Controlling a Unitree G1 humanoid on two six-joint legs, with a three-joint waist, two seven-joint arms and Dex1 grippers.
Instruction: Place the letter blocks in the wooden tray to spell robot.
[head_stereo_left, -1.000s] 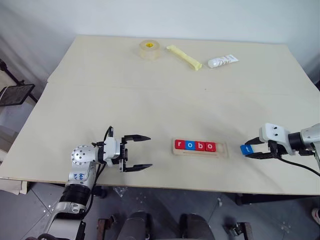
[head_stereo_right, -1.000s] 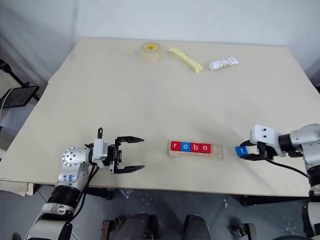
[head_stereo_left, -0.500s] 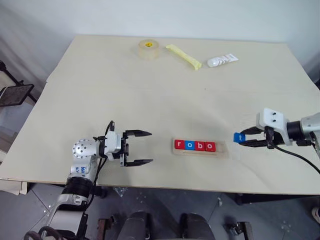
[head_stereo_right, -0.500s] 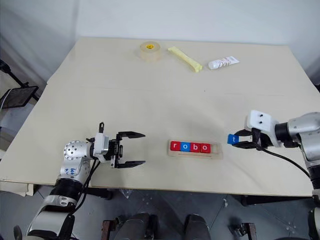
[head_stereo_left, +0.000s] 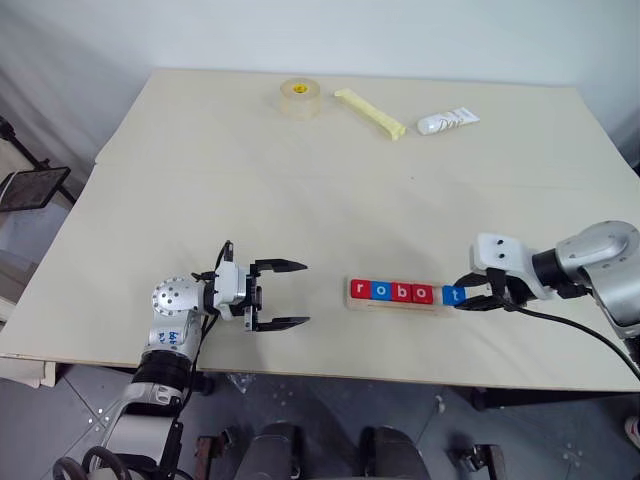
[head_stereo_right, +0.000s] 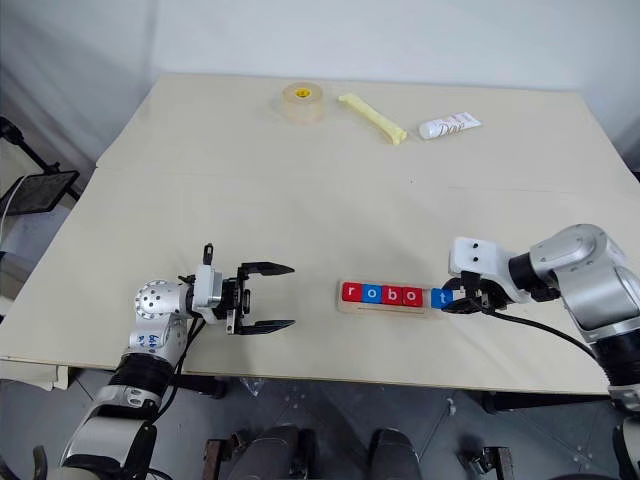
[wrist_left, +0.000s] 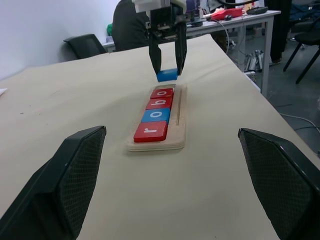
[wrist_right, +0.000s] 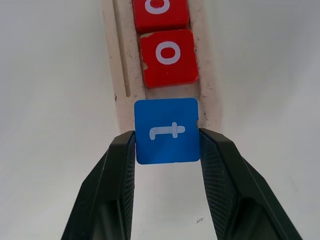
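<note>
- The left gripper (head_stereo_left: 288, 294) hovers near the front edge of the surface (head_stereo_left: 300, 190), fingers spread wide with nothing between them, pointing right toward the wooden tray (head_stereo_left: 400, 297).
- The tray carries four letter blocks (head_stereo_left: 391, 291) reading r, o, b, o.
- The right gripper (head_stereo_left: 472, 295) pinches the blue t block (head_stereo_left: 454, 295) at the tray's right end.
- Far back lie a tape roll (head_stereo_left: 299, 94), a yellow stick (head_stereo_left: 368, 113) and a white tube (head_stereo_left: 447, 121).
</note>
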